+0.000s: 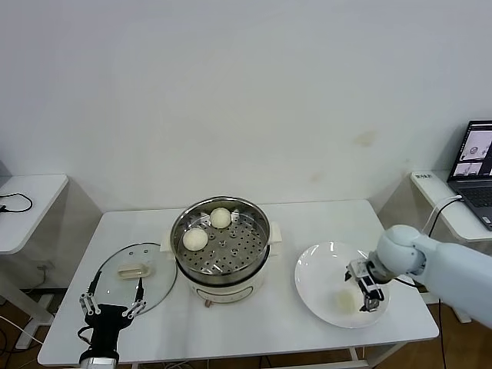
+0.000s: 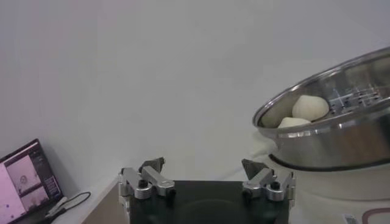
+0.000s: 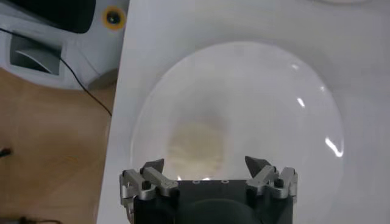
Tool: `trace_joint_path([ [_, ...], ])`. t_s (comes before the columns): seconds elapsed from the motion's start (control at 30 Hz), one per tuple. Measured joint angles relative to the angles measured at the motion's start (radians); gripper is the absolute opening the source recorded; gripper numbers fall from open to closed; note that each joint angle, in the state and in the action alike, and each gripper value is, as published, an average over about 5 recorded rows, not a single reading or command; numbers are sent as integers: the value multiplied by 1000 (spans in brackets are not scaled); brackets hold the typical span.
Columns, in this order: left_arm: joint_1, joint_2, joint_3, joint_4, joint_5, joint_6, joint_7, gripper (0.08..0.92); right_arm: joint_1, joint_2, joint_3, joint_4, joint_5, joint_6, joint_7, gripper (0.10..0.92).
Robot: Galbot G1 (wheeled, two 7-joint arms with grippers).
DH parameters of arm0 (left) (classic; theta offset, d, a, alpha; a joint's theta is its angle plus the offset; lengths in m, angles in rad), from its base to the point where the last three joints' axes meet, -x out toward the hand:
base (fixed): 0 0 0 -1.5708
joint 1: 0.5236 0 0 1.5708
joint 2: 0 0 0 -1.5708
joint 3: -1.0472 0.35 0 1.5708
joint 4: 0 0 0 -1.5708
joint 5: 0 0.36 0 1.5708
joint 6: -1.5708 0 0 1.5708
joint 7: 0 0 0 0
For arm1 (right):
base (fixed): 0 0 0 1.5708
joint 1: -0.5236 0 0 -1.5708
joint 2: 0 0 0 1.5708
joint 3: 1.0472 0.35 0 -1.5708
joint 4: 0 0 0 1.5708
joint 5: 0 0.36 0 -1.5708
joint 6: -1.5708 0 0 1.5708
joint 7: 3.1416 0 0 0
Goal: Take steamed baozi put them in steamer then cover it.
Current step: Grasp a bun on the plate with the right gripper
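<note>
Right gripper [image 1: 369,296] — jaws spread — hangs over plate's [image 1: 315,273] baozi [image 1: 345,300].

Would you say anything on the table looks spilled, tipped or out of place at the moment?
Nothing stands out. Two baozi sit in the steamer, one on the plate under the open right gripper, and the cover lies flat by the left gripper.

- The steamer [image 1: 221,247] basket is shiny, perforated metal on a smooth cream plastic-looking base.
- The steamed baozi [image 1: 195,239] look smooth and matt.
- The cover [image 1: 132,278] is clear glass with a metal rim.
- The plate [image 1: 319,270] is glossy white.
- The table [image 1: 307,223] is smooth, matt white.
</note>
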Motion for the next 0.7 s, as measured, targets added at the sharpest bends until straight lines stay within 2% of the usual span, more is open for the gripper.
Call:
trace_joint_path([
  [0.3,-6,0,0,7,0,0,0,823,-40,32,15,-38,-18,-2,12,776],
  [0.7,-4,-4,-1,6,0,0,0,823,-59,60,25,-60,-27,-10,13,594],
])
